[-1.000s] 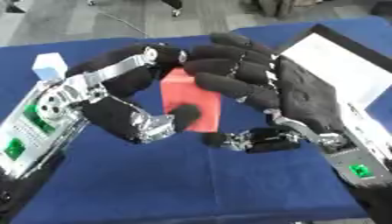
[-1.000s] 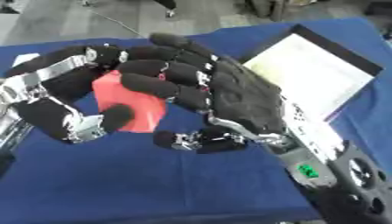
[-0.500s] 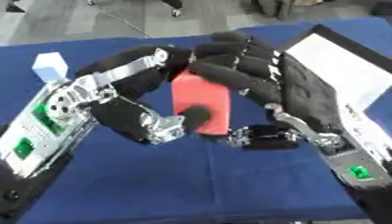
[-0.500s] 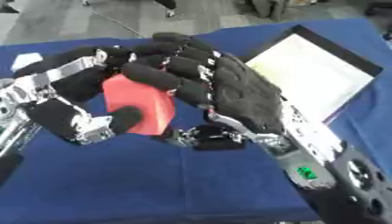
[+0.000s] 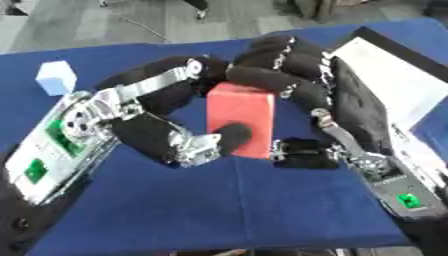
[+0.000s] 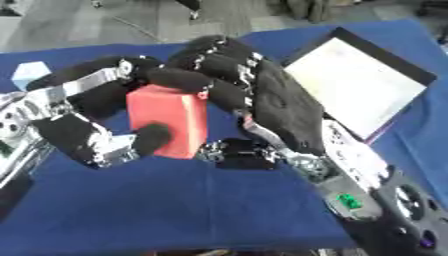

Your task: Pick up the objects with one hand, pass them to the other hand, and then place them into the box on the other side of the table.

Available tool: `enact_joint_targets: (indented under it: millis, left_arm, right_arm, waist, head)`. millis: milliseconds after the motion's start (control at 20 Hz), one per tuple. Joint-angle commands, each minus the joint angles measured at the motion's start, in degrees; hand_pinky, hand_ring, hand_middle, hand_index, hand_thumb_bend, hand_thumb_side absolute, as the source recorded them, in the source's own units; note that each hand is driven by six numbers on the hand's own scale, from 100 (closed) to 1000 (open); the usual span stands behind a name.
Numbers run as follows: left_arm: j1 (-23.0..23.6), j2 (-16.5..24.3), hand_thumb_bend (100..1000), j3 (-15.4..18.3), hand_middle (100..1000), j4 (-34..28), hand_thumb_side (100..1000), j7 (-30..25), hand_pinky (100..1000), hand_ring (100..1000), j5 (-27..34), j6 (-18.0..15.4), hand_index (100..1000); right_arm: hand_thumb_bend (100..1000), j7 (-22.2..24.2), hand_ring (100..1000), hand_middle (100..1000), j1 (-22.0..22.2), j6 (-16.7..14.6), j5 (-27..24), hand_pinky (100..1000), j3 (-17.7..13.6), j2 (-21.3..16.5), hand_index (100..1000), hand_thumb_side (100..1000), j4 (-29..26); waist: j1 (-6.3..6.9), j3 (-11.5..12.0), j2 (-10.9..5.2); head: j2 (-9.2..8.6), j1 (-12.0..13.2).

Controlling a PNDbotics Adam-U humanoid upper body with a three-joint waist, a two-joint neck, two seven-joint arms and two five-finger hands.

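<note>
A red block [image 5: 241, 114] stands upright above the middle of the blue table, held between both hands. My left hand [image 5: 144, 136] comes in from the left, with its thumb [image 5: 229, 136] pressed on the block's front face and its fingers curled round behind it. My right hand [image 6: 278, 107] reaches over from the right. Its fingers curl over the block's top right edge, and its thumb [image 5: 297, 150] sits at the block's lower right corner. The box [image 6: 360, 89], white inside with a black rim, lies flat at the right side of the table.
A light blue cube [image 5: 55, 77] sits on the blue tablecloth [image 5: 219, 210] at the far left. Grey floor shows beyond the table's far edge.
Both hands and the red block have drifted slightly right. More of the block's front face shows, as my right hand's fingers sit higher, along its top edge.
</note>
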Motion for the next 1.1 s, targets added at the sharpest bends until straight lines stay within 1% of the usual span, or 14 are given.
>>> enact_joint_targets:
  millis: [50,100,250,400,550,650,900,1100]
  left_arm:
    - [-0.2,0.4,100,-0.3,507,-0.5,463,-1.1,758,535,-0.4,-0.2,617]
    - [-0.2,0.4,100,-0.3,509,-0.4,464,-1.1,759,538,-0.4,-0.3,619]
    - [-0.3,0.3,100,-0.1,514,-0.3,472,-1.0,760,543,-0.3,-0.4,626]
    - [-0.3,0.3,100,-0.1,527,-0.3,495,-1.1,764,555,-0.3,-0.5,642]
    - [-0.4,0.2,100,-0.1,543,-0.3,529,-1.7,769,568,-0.2,-0.7,660]
    - [-0.5,0.2,100,-0.1,551,-0.4,563,-2.2,771,573,-0.2,-0.9,669]
    - [-0.6,0.1,100,0.0,557,-0.4,584,-2.8,774,578,-0.2,-1.2,676]
    - [-0.7,0.2,100,0.0,571,-0.5,643,-3.6,780,589,-0.2,-1.4,692]
  right_arm:
    - [100,-6.2,602,348,-1.0,2.2,-2.9,721,-2.0,0.0,617,100,-0.6]
    - [100,-7.5,594,335,-0.9,2.2,-3.3,715,-2.0,0.0,556,100,-0.6]
    - [100,-9.6,589,327,-0.8,1.9,-3.6,712,-1.9,-0.1,494,100,-0.6]
    - [100,-9.9,587,326,-0.7,1.4,-3.6,711,-1.8,-0.1,413,100,-0.6]
    - [100,-9.7,587,323,-0.6,0.9,-3.7,711,-1.8,-0.1,355,100,-0.6]
    - [100,-9.5,587,324,-0.6,0.7,-3.7,710,-1.8,-0.1,333,100,-0.6]
    - [100,-9.0,587,324,-0.5,0.2,-3.6,710,-1.9,-0.2,311,100,-0.6]
    - [100,-8.5,589,325,-0.5,-0.1,-3.6,712,-2.0,-0.3,302,100,-0.6]
  waist:
    - [-0.09,-0.1,-0.76]
    - [-0.08,-0.1,-0.75]
    - [-0.08,-0.1,-0.74]
    - [-0.11,-0.1,-0.73]
    - [-0.13,-0.1,-0.73]
    - [-0.14,0.0,-0.74]
    - [-0.16,0.0,-0.77]
    - [-0.17,0.0,-0.8]
  head:
    - [-0.14,0.2]
    - [-0.14,0.2]
    - [-0.14,0.2]
    - [-0.14,0.2]
    - [-0.14,0.2]
    - [-0.14,0.2]
    - [-0.14,0.2]
    - [-0.14,0.2]
